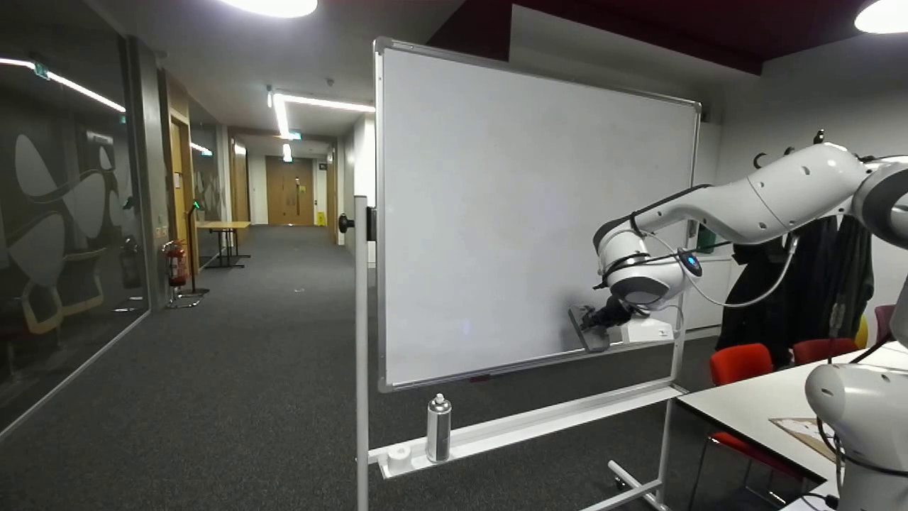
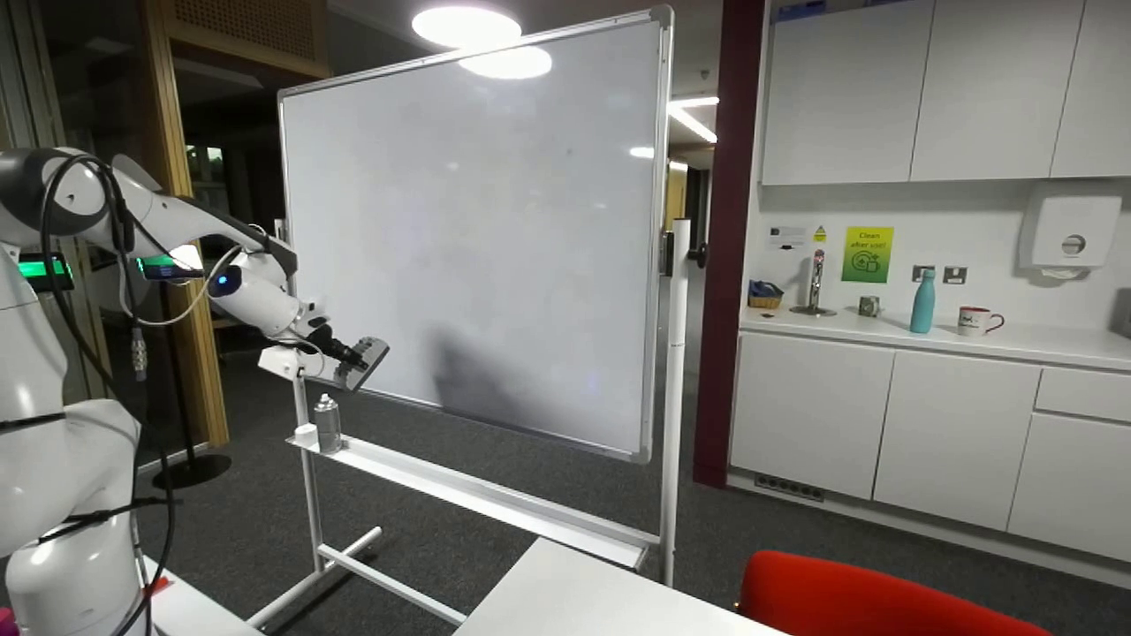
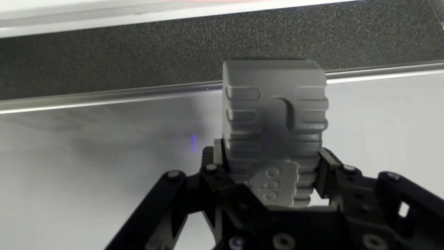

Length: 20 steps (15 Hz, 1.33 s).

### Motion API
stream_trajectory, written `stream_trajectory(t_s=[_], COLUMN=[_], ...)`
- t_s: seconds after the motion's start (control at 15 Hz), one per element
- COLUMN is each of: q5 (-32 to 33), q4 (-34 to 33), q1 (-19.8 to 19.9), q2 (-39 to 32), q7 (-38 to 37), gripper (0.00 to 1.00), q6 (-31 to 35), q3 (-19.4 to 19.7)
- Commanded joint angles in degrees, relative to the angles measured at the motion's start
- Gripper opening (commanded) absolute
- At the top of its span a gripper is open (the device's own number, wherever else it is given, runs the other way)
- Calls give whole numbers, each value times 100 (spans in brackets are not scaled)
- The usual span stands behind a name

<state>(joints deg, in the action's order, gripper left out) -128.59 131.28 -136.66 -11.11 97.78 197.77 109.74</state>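
My gripper (image 3: 272, 154) is shut on a grey ribbed eraser (image 3: 275, 118), one finger on each side. In both exterior views the gripper (image 1: 611, 314) (image 2: 336, 352) holds the eraser (image 1: 590, 332) (image 2: 365, 360) tilted, in front of the lower part of a white board (image 1: 496, 213) (image 2: 477, 221) (image 3: 378, 132). In the wrist view the eraser's far end overlaps the board's bottom edge. I cannot tell whether it touches the board. A small purple mark (image 3: 194, 142) is on the board, left of the eraser in the wrist view. A dark shadow falls on the board.
The board's wheeled stand has a low white shelf (image 1: 560, 422) (image 2: 495, 492). A silver spray can (image 1: 439, 429) (image 2: 327, 424) and a small white roll (image 1: 399, 458) (image 2: 306, 435) stand on it. White tables (image 1: 759, 397) (image 2: 574, 592) and red chairs (image 1: 741, 363) (image 2: 875, 601) are close by.
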Motion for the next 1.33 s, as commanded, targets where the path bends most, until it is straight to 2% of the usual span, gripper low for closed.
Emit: stream_trajectory(t_s=[0.0, 0.33, 0.47, 0.53, 0.93, 1.0, 1.27], q5=[-767, -1245, -1305, -1019, -1032, -1033, -1170], q4=[-91, 223, 365, 316, 366, 366, 1206], q1=[-291, -190, -121, -139, -132, -132, 262], q2=[388, 739, 524, 751, 733, 732, 758], q7=[991, 2137, 2343, 1695, 1942, 1951, 2123], gripper=[35, 35, 35, 60, 60, 35, 35], q6=[64, 60, 60, 0, 6, 6, 10], q3=[636, 764, 720, 660, 662, 662, 663])
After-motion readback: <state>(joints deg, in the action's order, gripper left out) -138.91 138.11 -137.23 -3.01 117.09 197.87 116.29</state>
